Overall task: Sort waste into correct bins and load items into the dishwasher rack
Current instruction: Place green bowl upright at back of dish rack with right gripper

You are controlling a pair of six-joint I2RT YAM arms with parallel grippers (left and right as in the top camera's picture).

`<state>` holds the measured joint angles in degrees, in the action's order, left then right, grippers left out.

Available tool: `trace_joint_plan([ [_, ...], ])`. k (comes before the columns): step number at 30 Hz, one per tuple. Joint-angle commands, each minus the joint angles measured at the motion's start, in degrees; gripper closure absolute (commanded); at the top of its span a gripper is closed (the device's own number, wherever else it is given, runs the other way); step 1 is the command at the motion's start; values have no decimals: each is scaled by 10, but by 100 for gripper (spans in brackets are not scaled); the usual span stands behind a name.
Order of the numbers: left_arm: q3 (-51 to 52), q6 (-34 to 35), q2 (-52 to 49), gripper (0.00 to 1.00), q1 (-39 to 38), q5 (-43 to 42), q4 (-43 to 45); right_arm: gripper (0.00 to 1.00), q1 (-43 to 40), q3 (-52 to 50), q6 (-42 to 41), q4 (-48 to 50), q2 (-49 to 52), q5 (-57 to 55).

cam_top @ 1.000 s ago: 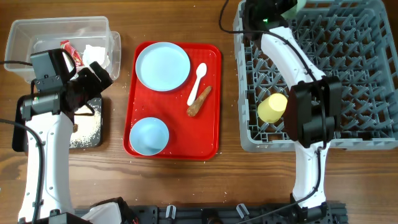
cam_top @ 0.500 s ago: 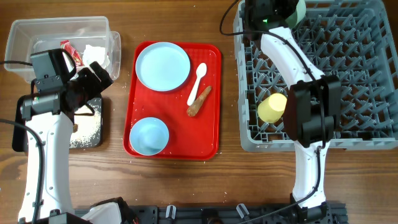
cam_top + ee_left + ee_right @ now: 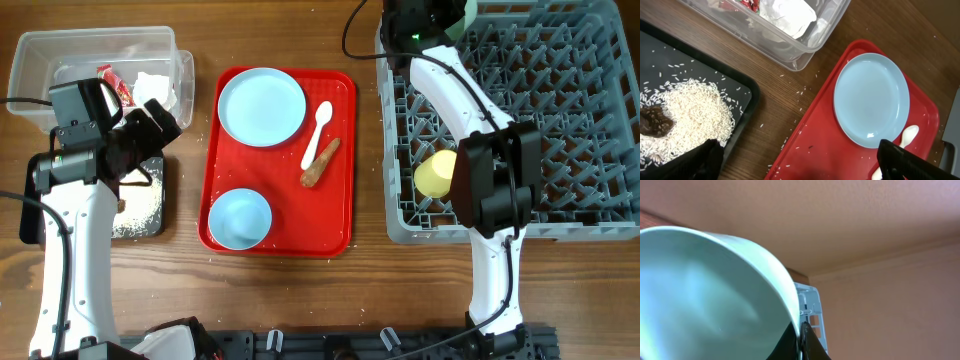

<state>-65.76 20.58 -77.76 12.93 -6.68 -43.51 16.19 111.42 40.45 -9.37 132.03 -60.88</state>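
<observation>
The right hand [image 3: 801, 341], clenched on the mint green round bowl [image 3: 705, 295], has edged left above the grey pegged plastic rack [image 3: 560, 120], bowl not yet loaded; the left hand [image 3: 799, 159] gapes, released.

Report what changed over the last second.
The right gripper, shut on the mint green bowl, shifted slightly left over the far corner of the large grey plastic dishwasher rack. The open left gripper, the red serving tray and everything on it stayed put.
</observation>
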Motion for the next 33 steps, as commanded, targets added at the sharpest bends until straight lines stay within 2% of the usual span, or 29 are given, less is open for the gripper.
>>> trace_joint_plan([
  [1,-10,-9,9,0,3,3,1,96,-15,-4,-16,6,9,-3],
  [9,-10,-9,9,0,3,3,2,95,-29,-5,-18,22,15,-21],
  [19,-10,-9,9,0,3,3,2,96,6,-5,-30,-22,35,-3],
  [25,-10,-9,9,0,3,3,1,95,34,-5,-31,-105,35,-6],
  [27,-10,-9,9,0,3,3,2,84,43,-5,-31,-125,35,-9],
  [30,-10,-9,9,0,3,3,2,74,54,-5,-31,-128,35,-13],
  [32,-10,-9,9,0,3,3,2,60,60,-5,-30,-128,35,-13],
  [33,-10,-9,9,0,3,3,2,47,64,-5,-30,-128,35,-13],
])
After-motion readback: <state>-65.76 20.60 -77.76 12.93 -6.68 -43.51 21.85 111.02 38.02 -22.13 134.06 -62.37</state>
